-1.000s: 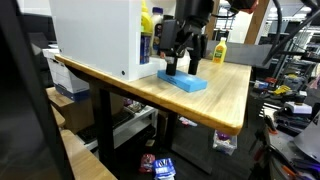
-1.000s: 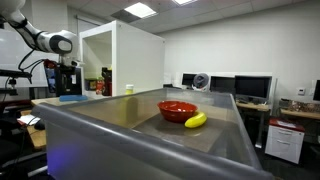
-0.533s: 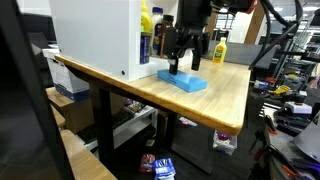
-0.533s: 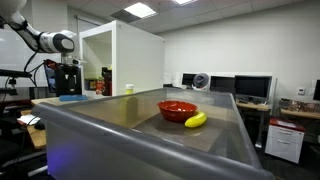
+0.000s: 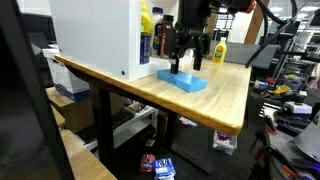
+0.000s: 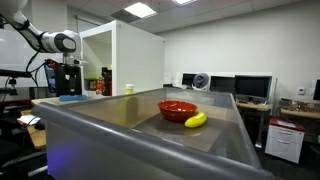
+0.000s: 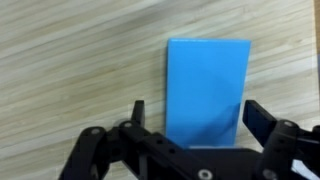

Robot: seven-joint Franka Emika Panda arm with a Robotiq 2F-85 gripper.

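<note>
Moved level above the block (image 5: pixel 183 81) within the last second, leaving it flat on the table (image 5: pixel 226 100), centre frame. In the wrist view, hovering with gripper (image 7: pixel 195 108) fingers spread wide over the block's lower end. Nothing held.

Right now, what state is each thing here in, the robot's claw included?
gripper: open, hovering over the blue block, holding nothing.
blue block: lying flat on the wooden table, not gripped.
yellow bottle: standing upright.
red bowl: right way up.
banana: whole, lying beside the red bowl.
</note>
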